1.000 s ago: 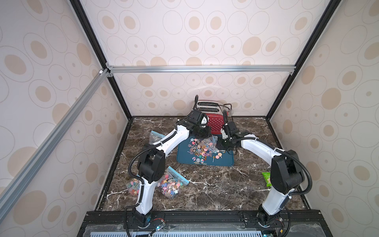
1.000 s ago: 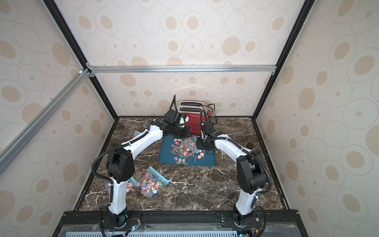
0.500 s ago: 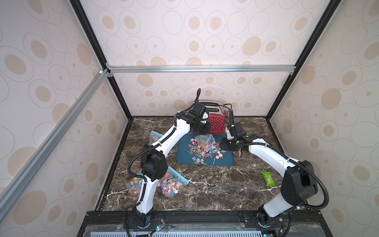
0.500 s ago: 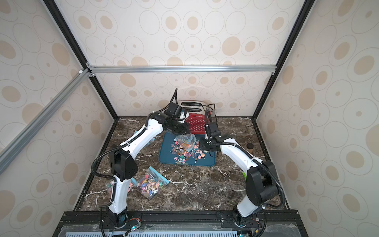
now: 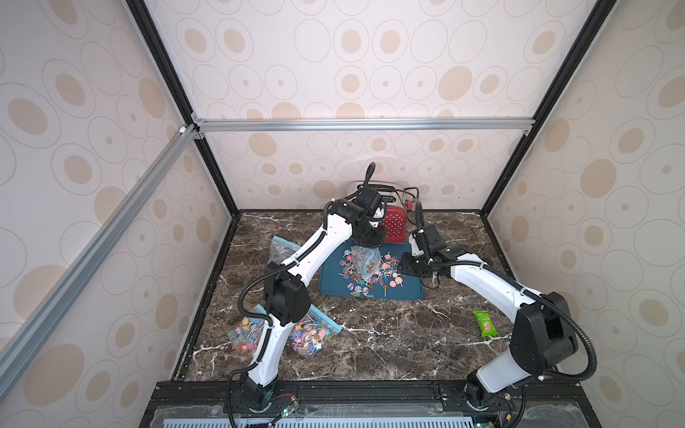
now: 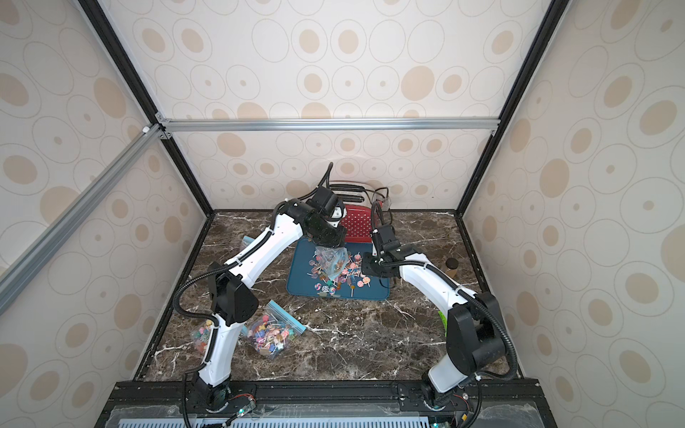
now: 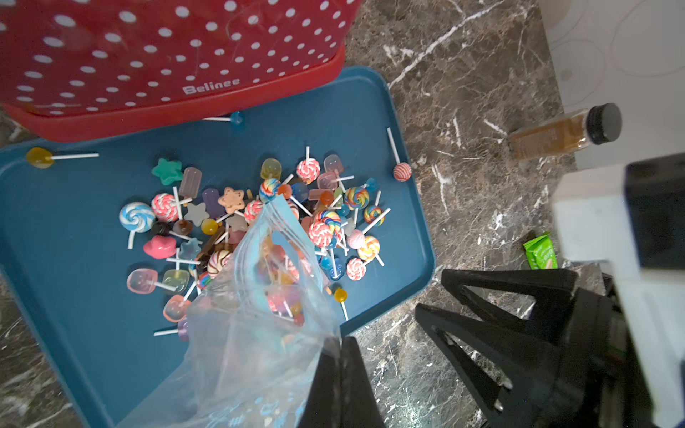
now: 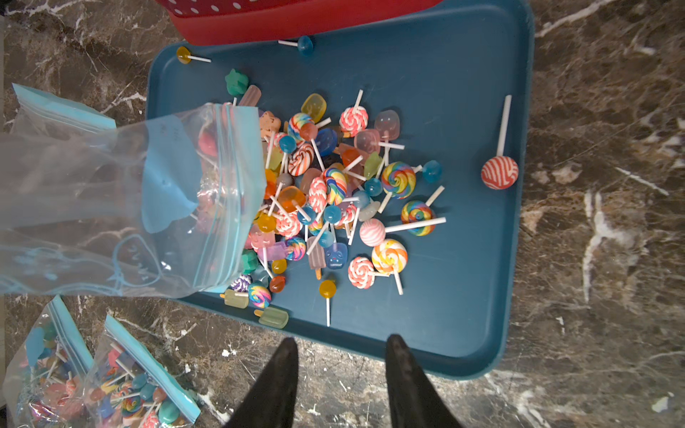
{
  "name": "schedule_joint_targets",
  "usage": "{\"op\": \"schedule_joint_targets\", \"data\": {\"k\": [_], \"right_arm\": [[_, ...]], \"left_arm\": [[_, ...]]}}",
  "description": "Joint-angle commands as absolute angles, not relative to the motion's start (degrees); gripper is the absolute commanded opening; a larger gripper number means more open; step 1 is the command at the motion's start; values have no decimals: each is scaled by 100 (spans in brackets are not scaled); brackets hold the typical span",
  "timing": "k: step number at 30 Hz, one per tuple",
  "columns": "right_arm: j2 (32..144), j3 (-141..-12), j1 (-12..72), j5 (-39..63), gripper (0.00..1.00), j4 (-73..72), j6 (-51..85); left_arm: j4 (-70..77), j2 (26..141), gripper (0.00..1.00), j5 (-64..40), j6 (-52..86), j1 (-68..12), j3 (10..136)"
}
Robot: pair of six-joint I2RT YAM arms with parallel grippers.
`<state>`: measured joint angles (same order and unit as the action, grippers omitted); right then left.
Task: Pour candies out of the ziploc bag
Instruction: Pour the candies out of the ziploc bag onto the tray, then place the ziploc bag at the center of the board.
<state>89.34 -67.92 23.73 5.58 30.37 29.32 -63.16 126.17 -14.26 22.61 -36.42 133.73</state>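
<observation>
Ziploc bag lifted | left claw pinches it | right claw parted, empty | candies partly bag-hidden

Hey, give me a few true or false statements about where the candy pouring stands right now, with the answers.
1. The left gripper is shut on the ziploc bag, whose mouth hangs down over the blue tray. True.
2. The right gripper also grips the bag. False: it is open and empty, at the tray's edge.
3. Many candies lie piled on the tray. True.
4. This is the only bag with candies. False: two filled bags lie on the table, away from the tray.
</observation>
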Motion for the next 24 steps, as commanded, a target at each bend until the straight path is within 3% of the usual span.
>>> {"op": "schedule_joint_targets", "data": {"k": [1,6,12,18,24], "right_arm": [[8752,-6715,2375,562,42,3017,2973],[8659,-6640,2375,612,42,3011,2976],[8397,-6491,2380,708,42,3038,2896],[8190,-6366,2383,877,42,3068,2808],[8117,-6277,2382,969,42,3076,2812]], "left_arm": [[-6843,12289,0,-673,2030,-3630,13779],[-6935,11797,0,145,2071,-3564,13591],[-6448,10806,0,365,2308,-2835,12382],[-4916,10205,0,-919,2698,-1520,10837],[-3346,10812,0,-2049,3155,-763,10525]]}}
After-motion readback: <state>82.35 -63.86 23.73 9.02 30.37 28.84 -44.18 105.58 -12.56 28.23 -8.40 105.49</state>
